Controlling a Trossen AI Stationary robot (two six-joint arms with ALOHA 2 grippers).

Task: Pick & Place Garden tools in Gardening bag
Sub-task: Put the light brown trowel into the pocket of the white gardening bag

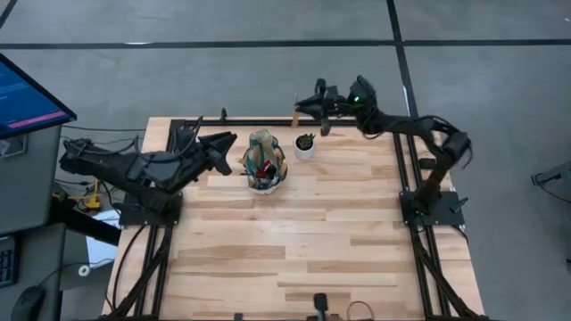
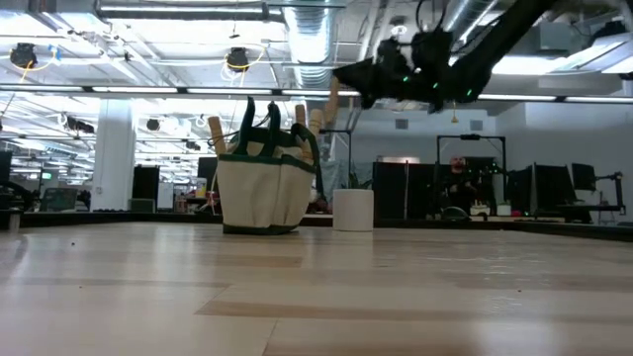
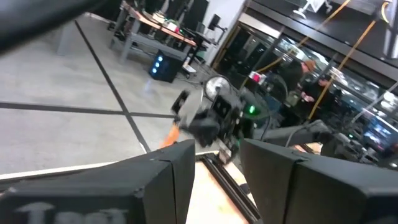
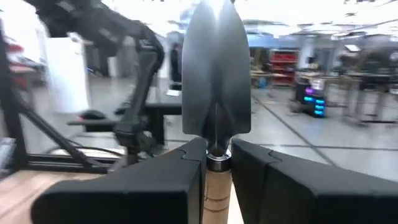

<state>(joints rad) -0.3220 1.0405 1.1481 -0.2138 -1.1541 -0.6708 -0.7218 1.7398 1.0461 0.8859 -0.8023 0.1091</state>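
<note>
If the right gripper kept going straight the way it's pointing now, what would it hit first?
Probably nothing: the right gripper, holding a trowel, points left along the table's far edge, seemingly beyond the white pot and gardening bag, though depth is unclear.

I count one gardening bag (image 1: 265,161), one white pot (image 1: 305,146), one trowel (image 4: 216,81) near my high view's top centre, three wooden handles (image 2: 215,130) poking from the bag, and two arms.
</note>
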